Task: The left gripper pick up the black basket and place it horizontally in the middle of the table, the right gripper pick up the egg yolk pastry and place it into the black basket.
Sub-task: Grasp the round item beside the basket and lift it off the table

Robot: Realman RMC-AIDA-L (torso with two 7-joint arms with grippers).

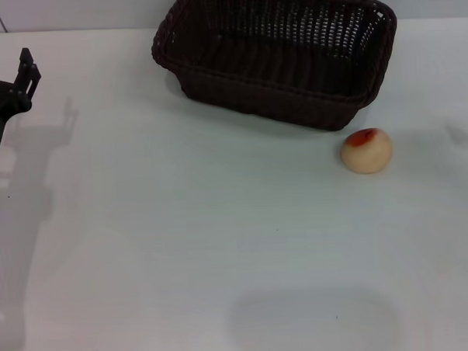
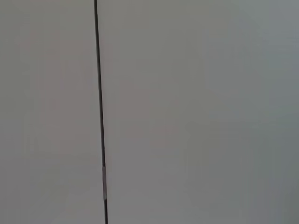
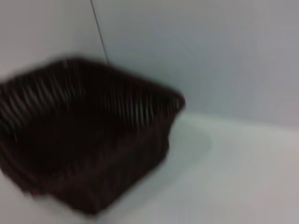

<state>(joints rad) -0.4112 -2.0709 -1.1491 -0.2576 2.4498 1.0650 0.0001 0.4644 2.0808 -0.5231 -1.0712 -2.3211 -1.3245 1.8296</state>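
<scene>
Black basket (image 1: 279, 53) sits upright at the far side of the white desk (image 1: 183, 248), slightly askew. Egg yolk pastry (image 1: 366, 150) lies on the desk just beside the basket's near right corner, not touching. Left pincer (image 1: 27, 72) hovers at the far left edge, holding nothing; it is open. Right pincer barely shows.

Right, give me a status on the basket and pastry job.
Nothing looks done yet. The black basket sits at the table's far edge, empty and ungripped. The egg yolk pastry lies on the table just in front of it. The left gripper hangs at the far left, holding nothing. Both placements remain.
</scene>
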